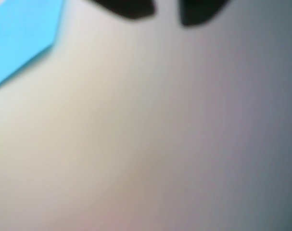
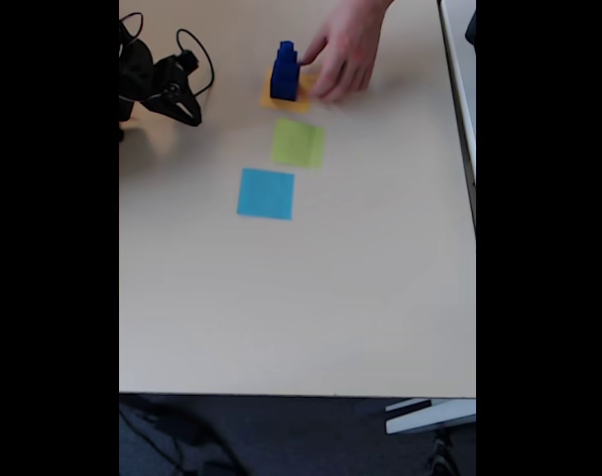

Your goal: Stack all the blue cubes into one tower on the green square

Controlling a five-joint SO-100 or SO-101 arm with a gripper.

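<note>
Blue cubes (image 2: 285, 71) stacked on the orange square (image 2: 302, 99), a hand (image 2: 345, 52) beside them; green square (image 2: 299, 143) bare. Gripper (image 2: 191, 111) empty, jaws apart (well away). Cubes look rigid, light; grip opposite flat faces.

wrist view: heavily blurred, right edge dim | fixed view: bright, soft, black side bars

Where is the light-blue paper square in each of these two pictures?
Wrist view: blue square fills the top-left corner, blurred, cut by the frame edge.
Fixed view: blue square lies mid-table, just below the green square.
Shared landmark: the beige table around it.
</note>
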